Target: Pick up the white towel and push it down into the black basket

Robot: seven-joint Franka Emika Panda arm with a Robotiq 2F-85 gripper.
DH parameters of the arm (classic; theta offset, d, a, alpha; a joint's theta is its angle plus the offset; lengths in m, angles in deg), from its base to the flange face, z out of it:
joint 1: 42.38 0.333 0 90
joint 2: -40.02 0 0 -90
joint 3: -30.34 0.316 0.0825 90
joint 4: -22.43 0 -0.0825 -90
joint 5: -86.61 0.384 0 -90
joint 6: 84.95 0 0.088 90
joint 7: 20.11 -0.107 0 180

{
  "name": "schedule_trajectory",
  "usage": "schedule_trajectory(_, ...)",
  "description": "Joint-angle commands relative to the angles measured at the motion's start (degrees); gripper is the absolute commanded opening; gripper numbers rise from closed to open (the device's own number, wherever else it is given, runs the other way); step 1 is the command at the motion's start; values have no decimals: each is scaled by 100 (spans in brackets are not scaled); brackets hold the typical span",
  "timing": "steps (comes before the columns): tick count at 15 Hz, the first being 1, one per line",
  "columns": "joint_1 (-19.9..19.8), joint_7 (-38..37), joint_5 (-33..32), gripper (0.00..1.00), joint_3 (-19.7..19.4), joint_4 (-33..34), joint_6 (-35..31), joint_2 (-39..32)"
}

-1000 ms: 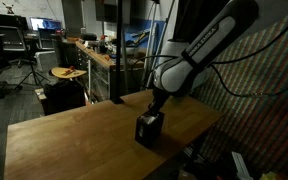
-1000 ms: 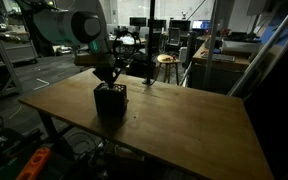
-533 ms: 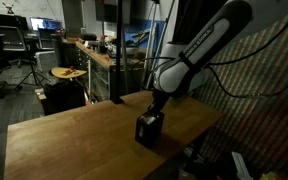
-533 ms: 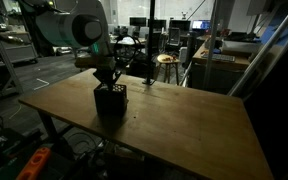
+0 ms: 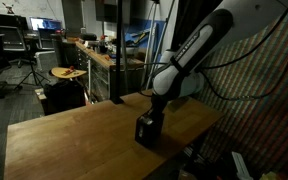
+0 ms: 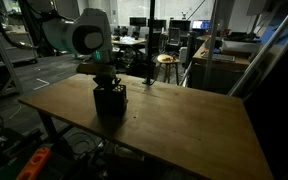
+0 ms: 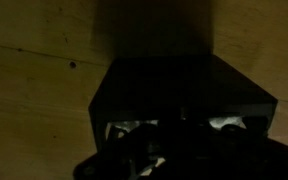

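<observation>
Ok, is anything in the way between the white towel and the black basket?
Nothing visible does. In the wrist view, pale patches of the white towel already show inside the black basket, and in an exterior view the gripper sits right at the basket's open top.

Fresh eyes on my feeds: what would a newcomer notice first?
The black basket sits near the wooden table's edge, with the end effector right at its mouth. In the wrist view, pale patches of the white towel show inside the basket.
</observation>
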Motion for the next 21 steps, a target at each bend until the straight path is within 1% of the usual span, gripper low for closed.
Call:
schedule_trajectory(1, -72, 353, 355, 7, 185, 142, -92, -184)
schedule_trajectory(6, -71, 315, 262, 8, 178, 147, -5, -199)
schedule_trajectory(17, -21, 11, -249, 7, -54, 150, 248, 58)
schedule_trajectory(21, -13, -127, -446, 9, -168, 181, 324, 229)
